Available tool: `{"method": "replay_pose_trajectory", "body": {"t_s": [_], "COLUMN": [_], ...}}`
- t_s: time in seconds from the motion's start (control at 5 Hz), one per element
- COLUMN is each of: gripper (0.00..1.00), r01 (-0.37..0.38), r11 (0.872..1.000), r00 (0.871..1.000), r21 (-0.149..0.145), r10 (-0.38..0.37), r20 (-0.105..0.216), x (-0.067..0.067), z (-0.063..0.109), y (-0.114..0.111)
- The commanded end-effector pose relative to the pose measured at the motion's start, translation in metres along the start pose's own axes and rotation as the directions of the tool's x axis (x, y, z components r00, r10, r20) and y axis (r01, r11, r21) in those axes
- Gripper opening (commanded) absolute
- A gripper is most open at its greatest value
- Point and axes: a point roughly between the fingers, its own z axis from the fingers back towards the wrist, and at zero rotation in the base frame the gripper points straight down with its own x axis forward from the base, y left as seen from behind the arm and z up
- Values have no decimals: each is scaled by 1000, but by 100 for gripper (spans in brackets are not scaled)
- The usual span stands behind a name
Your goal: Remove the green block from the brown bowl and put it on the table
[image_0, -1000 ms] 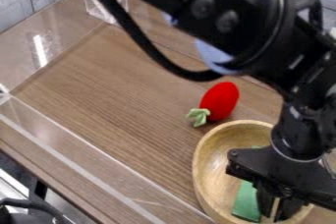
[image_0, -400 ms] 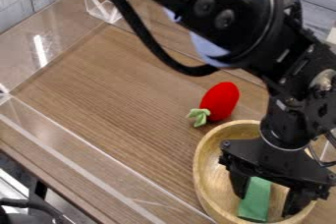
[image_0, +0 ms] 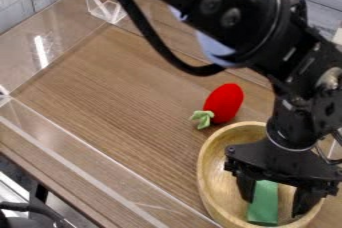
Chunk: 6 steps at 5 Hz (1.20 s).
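Gripper at lower right stands spread wide astride the green block, ungrasped, inside the brown bowl.

Brown bowl: near rim cut by frame edge. Green block: lower end visible, flanked by gripper fingers. Arm: base out of frame.
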Motion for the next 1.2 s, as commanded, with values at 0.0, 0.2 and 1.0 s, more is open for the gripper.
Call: {"method": "replay_pose_trajectory", "body": {"t_s": [0.0, 0.2, 1.0], "gripper": [100, 0, 0], "r01": [-19, 15, -63], "r11": [1000, 1000, 998], "r00": [999, 999, 998], "r21": [7, -1, 29], "r10": [19, -15, 63], "r20": [-38, -35, -27], "x": [-4, -9, -20], "z": [2, 8, 3], "y": [1, 3, -5]}}
